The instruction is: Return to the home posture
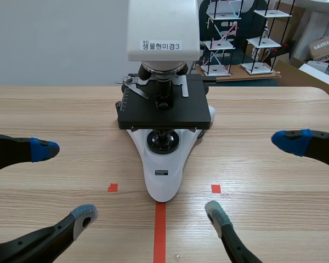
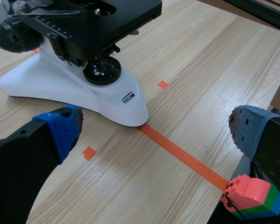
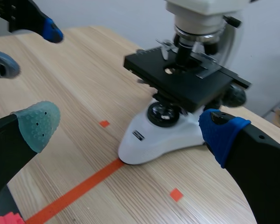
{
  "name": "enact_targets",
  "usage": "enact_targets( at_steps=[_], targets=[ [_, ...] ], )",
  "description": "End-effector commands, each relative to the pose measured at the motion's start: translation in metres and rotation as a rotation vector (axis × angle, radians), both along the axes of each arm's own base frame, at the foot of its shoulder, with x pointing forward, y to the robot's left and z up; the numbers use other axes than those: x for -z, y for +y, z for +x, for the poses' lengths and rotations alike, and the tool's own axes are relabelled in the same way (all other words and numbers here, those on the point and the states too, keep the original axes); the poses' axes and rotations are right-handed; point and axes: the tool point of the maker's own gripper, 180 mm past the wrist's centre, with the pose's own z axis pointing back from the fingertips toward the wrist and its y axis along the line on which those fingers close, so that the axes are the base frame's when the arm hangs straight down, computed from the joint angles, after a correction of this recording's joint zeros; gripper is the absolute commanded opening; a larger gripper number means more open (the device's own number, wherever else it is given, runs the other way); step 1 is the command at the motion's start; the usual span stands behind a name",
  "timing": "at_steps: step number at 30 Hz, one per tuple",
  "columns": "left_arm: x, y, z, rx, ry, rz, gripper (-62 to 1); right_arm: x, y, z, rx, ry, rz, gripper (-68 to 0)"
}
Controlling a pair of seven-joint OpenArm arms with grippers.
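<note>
A white microscope point(image 1: 163, 164) with a black stage point(image 1: 164, 107) stands at the table's middle, its head labelled on the front. My left gripper point(image 1: 66, 183) hangs low at the near left, open, with nothing between its blue and grey pads. My right gripper point(image 1: 255, 178) mirrors it at the near right, open and empty too. Ahead of the left gripper point(image 2: 154, 135), the left wrist view has the microscope base point(image 2: 79, 91). The right wrist view has the microscope point(image 3: 177, 116) ahead of the right gripper point(image 3: 130, 128), and the left arm's fingertips point(image 3: 51, 30) far beyond.
Shelving racks point(image 1: 238, 35) and cardboard boxes point(image 1: 323, 49) stand behind the table's far right edge. A stack of coloured toy bricks point(image 2: 252, 196) shows by the left gripper's finger, off the table's near edge. The wooden table point(image 1: 55, 120) stretches wide on both sides of the microscope.
</note>
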Motion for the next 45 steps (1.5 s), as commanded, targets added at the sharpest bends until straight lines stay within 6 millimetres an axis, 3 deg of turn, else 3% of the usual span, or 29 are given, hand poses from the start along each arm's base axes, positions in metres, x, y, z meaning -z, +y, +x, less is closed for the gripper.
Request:
enact_targets(
  at_steps=[1,20,45],
  targets=[
    [-0.006,-0.001,0.0,0.003,-0.013,-0.019,1.4,-0.007,0.001,0.001,-0.019,-0.024,0.016,0.4],
    [-0.006,-0.001,0.0,0.003,-0.013,-0.019,1.4,0.005,0.002,0.005,-0.029,-0.008,-0.068,0.4],
    [-0.006,-0.001,0.0,0.003,-0.013,-0.019,1.4,0.005,0.002,0.005,-0.029,-0.008,-0.067,0.4]
  ],
)
